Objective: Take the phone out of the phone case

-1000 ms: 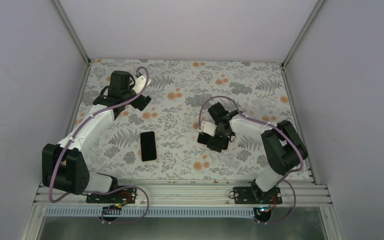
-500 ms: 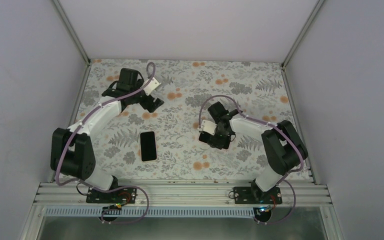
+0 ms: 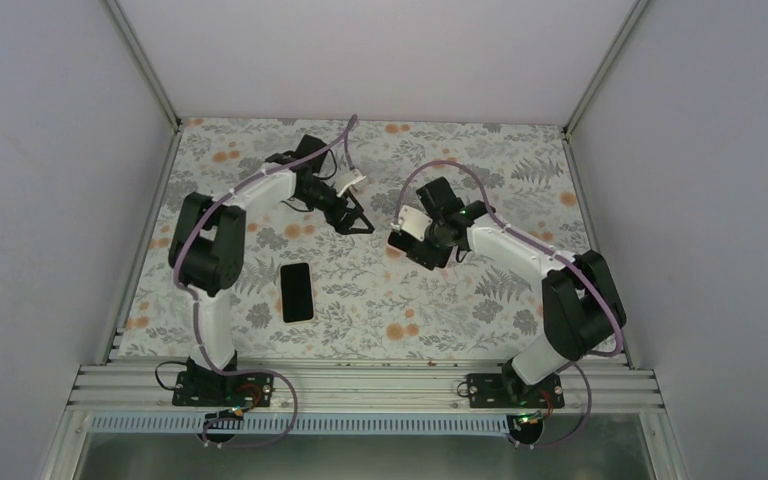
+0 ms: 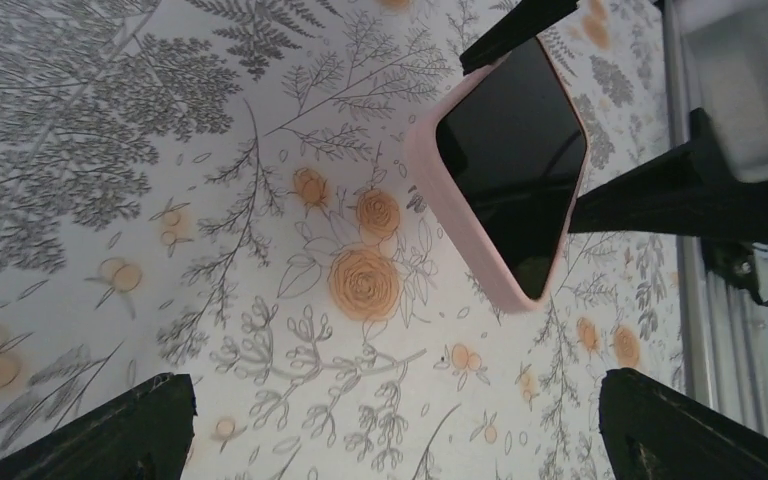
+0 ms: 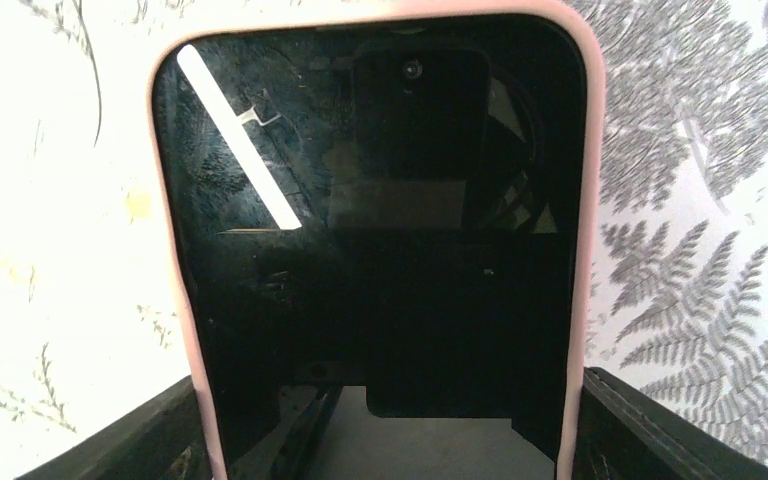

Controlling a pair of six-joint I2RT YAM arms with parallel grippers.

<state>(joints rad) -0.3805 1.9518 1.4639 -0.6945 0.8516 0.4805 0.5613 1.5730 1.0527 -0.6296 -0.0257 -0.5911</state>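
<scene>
From above, the left gripper (image 3: 355, 218) and right gripper (image 3: 407, 238) hang close together over the table (image 3: 460, 310). The left wrist view shows the left fingers (image 4: 110, 430) wide apart and empty, facing the phone (image 4: 515, 150) in its case (image 4: 472, 220). The right wrist view shows the right fingers (image 5: 650, 430) clamping the case's sides.

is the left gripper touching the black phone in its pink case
No, the left gripper is open, with bare floral cloth between it and the pink-cased black phone.

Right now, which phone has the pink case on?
The phone held between the right fingers; a pink case rims its dark screen. The other phone, flat on the table, has a pink case too.
</scene>
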